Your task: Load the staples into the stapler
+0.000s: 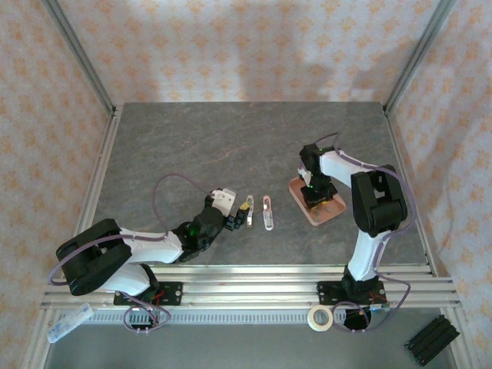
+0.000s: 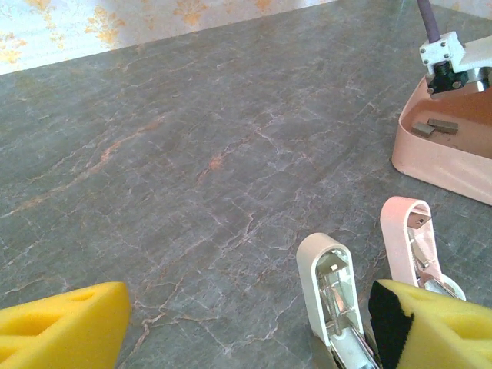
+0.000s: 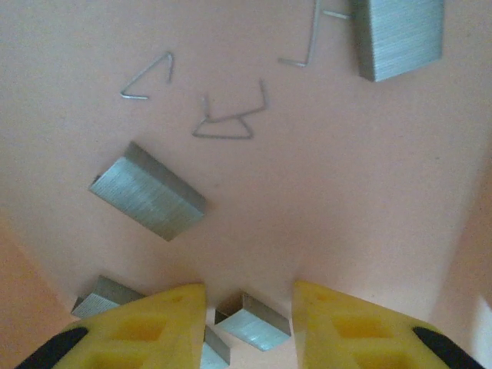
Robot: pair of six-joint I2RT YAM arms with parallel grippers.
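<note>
The right hand (image 3: 250, 300) is hanging in the pink tray (image 3: 361, 177) at the right, fingers (image 3: 154, 330) apart around one strip of staples (image 3: 254, 323). The left hand (image 2: 250, 307) is gaping wide beside the white stapler (image 2: 329, 288).

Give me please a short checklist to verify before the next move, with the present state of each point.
1. Right gripper placed over a staple strip in the tray: ok, its fingers stand on either side of it.
2. Strip gripped: not ok, the fingers are not yet closed on it.
3. Neighbours clear: not ok, a second strip lies partly hidden behind one finger.
4. Left gripper open and empty: ok.
5. White stapler and pink stapler within the left gripper's reach: ok, both lie just ahead of it.
6. Stapler magazine open: cannot tell.
</note>
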